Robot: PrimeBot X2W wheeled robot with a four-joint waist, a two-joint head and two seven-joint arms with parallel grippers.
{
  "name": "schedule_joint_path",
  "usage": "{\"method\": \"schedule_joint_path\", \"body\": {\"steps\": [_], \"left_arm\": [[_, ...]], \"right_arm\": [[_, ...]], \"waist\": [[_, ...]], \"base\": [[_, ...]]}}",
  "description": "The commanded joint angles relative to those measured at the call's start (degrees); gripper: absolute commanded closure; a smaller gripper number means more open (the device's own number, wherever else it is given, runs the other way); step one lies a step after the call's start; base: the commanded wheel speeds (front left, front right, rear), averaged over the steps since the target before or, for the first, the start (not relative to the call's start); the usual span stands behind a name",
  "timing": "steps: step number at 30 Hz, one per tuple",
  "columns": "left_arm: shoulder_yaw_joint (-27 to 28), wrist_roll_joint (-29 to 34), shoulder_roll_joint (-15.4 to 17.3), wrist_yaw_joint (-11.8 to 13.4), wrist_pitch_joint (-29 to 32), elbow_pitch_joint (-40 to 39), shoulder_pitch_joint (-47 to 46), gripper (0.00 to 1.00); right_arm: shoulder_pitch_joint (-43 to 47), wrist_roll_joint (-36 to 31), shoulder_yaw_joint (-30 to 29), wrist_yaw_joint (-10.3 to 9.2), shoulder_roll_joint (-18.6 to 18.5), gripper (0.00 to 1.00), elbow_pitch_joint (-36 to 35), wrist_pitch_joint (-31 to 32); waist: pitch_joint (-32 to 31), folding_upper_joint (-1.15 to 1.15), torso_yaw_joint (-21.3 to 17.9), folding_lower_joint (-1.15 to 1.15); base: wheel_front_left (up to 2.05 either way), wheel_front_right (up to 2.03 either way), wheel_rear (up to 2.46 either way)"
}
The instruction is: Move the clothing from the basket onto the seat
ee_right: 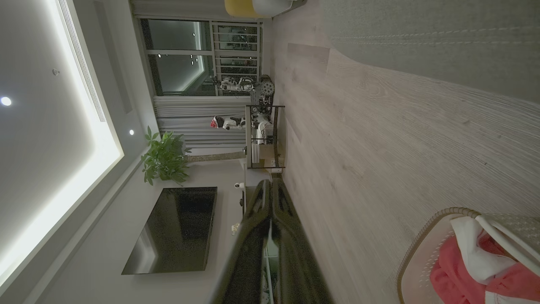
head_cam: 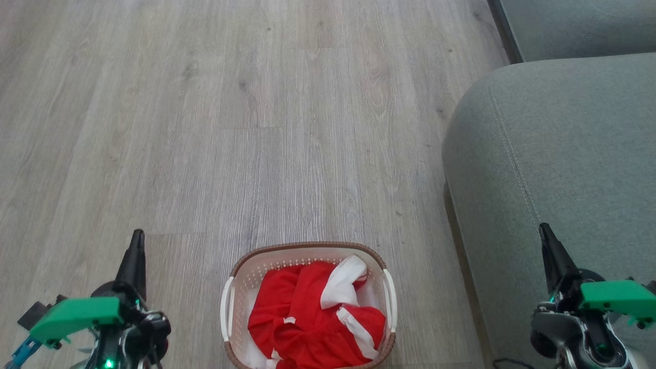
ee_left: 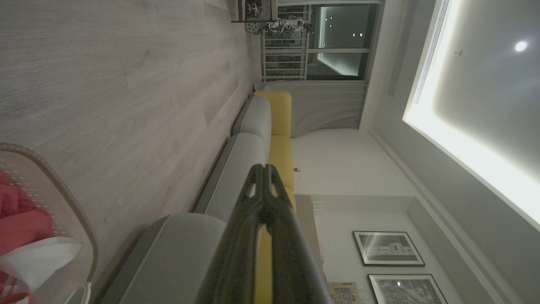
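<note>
Receiving seat [head_cam: 553, 154]: grey-green cushion at 3 o'clock, bare.
Basket [head_cam: 307, 247]: at 6 o'clock, near the seat's edge.
Clothing [head_cam: 302, 312]: red with white trim, heaped inside the basket; none moved yet.
Left fingers [head_cam: 136, 251]: at 7 o'clock, pressed together, holding nothing.
Right fingers [head_cam: 551, 251]: at 5 o'clock over the seat, pressed together, empty.
Risk: a pinch catching the rim could tip the light basket; trailing cloth may fall short of the seat.

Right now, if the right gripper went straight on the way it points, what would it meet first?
Nothing near: the right gripper, shut, points over open floor toward a shelf rack far across the room. The way looks free until there, though depth is unclear.
</note>
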Motion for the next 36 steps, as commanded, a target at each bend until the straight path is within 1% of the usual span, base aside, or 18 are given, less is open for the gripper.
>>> {"method": "schedule_joint_path", "body": {"steps": [1, 6, 7, 12, 25, 30, 36], "left_arm": [[2.0, -0.2, 0.5, -0.4, 0.4, -2.0, -2.8, 1.00], [2.0, -0.2, 0.5, -0.4, 0.4, -2.0, -2.8, 1.00], [0.0, 0.0, 0.0, 0.0, 0.0, 0.1, 0.0, 0.00], [-0.3, 0.1, -0.4, 0.1, -0.2, 2.8, 1.5, 0.00], [-1.0, 1.8, -0.3, 0.5, -2.4, 0.6, 2.6, 0.00], [-1.2, 3.9, -0.2, 1.0, -3.2, -0.7, 2.9, 0.00], [-1.4, 8.0, -0.2, 1.9, -4.3, -3.0, 3.1, 0.00]], "right_arm": [[-3.2, 0.4, 1.0, -0.01, -0.2, 1.00, -2.3, 0.2], [-3.2, 0.4, 1.0, -0.01, -0.2, 1.00, -2.3, 0.2], [0.0, 0.0, 0.0, 0.00, 0.0, 0.00, 0.1, 0.0], [1.2, 0.0, 0.5, 0.00, 0.2, 0.00, 2.9, -0.2], [1.1, -2.1, 2.5, 0.00, 0.1, 0.00, 2.3, -2.4], [1.0, -4.3, 2.9, 0.00, 0.1, 0.00, 1.7, -3.2], [1.0, -8.2, 3.5, 0.00, 0.1, 0.00, 0.6, -4.2]], "waist": [[0.0, 0.00, 0.0, 0.00], [0.0, 0.00, 0.0, 0.00], [0.0, 0.00, 0.0, 0.00], [0.0, 0.00, 0.0, 0.00], [-0.4, 0.00, 0.0, 0.00], [-0.6, 0.00, 0.0, 0.00], [-0.7, 0.00, 0.0, 0.00]], "base": [[0.00, 0.00, 0.00], [0.00, 0.00, 0.00], [0.00, 0.00, 0.00], [0.00, 0.00, 0.00], [0.00, 0.00, 0.00], [0.00, 0.00, 0.00], [0.00, 0.00, 0.00]]}}
